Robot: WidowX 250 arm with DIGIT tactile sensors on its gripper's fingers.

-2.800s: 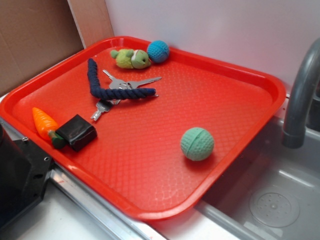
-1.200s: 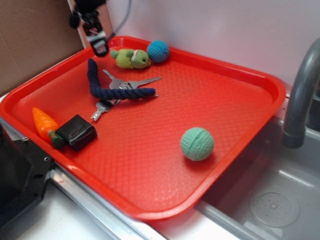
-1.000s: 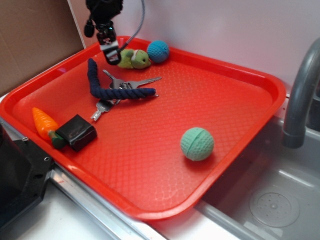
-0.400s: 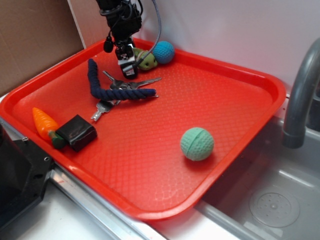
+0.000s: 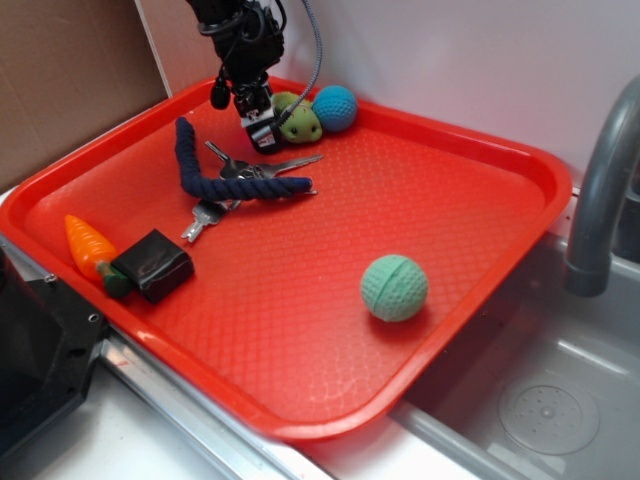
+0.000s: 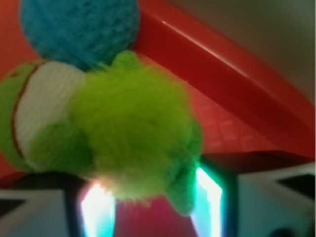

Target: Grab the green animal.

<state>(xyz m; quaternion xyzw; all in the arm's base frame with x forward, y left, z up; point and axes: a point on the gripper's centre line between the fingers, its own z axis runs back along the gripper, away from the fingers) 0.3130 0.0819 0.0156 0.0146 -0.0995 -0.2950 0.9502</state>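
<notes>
Your gripper sits spread open around the green animal, which touches the blue ball at the red tray's back rim.

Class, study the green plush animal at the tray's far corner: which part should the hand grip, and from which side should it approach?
Probably grip the green animal across its fluffy rounded body, coming from the open tray side where the hand is. The blue crocheted ball touches its other side and the tray rim lies behind, blocking those approaches.
</notes>
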